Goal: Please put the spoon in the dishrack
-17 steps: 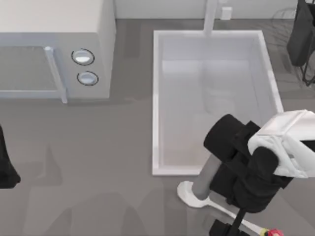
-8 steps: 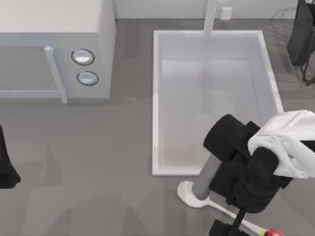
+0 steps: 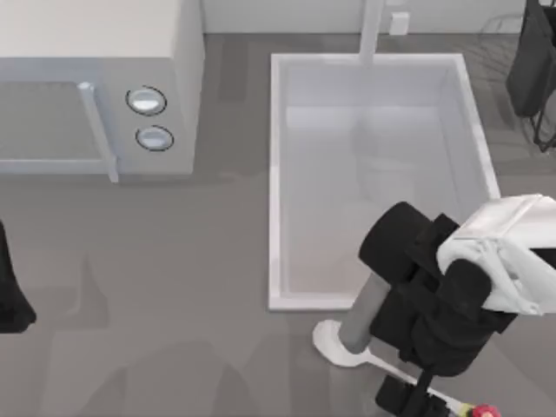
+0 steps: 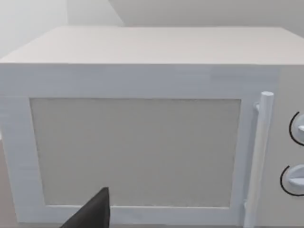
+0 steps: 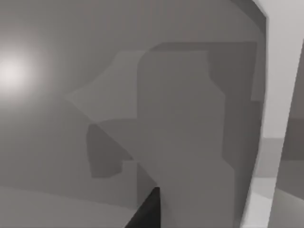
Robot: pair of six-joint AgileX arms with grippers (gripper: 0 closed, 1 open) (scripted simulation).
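The white spoon (image 3: 330, 340) lies on the grey table just in front of the sink's near edge. Its thin handle runs toward the table's front right and ends in a red-and-yellow knob (image 3: 480, 411). My right gripper (image 3: 412, 396) is low over the middle of the handle, and the right arm's black and white wrist hides much of it. The dishrack (image 3: 532, 61), dark wire bars with a black slab, stands at the far right corner beyond the sink. My left gripper (image 3: 10, 291) is parked at the table's left edge, facing the microwave (image 4: 142, 142).
A large white sink basin (image 3: 274, 182) fills the middle right, with a faucet post (image 3: 372, 26) at its far rim. A white microwave (image 3: 95, 87) with two dials stands at the far left. Bare grey table lies between the left arm and the spoon.
The black part of my right gripper by the spoon's handle has shifted slightly right, closer to the handle. The spoon and the left arm have stayed put.
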